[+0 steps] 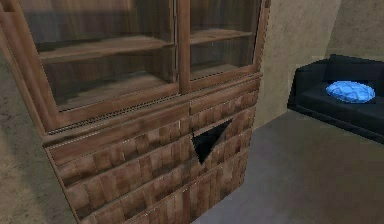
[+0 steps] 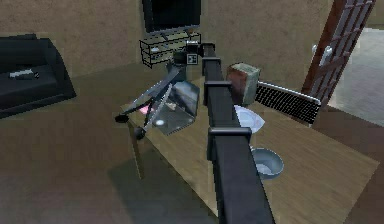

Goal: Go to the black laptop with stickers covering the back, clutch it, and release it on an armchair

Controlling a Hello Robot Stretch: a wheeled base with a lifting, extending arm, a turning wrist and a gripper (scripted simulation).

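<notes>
Gripper (image 2: 178, 74) at the table's (image 2: 320, 165) end
Laptop (image 2: 172, 108) sits tilted, just toward the table's middle from the fingers — whether they hold it cannot be told.

One wooden cabinet (image 1: 150, 130), one table (image 2: 320, 172), one laptop (image 2: 172, 108), one television (image 2: 170, 15), one grey bowl (image 2: 265, 160), one door (image 2: 335, 50).
</notes>
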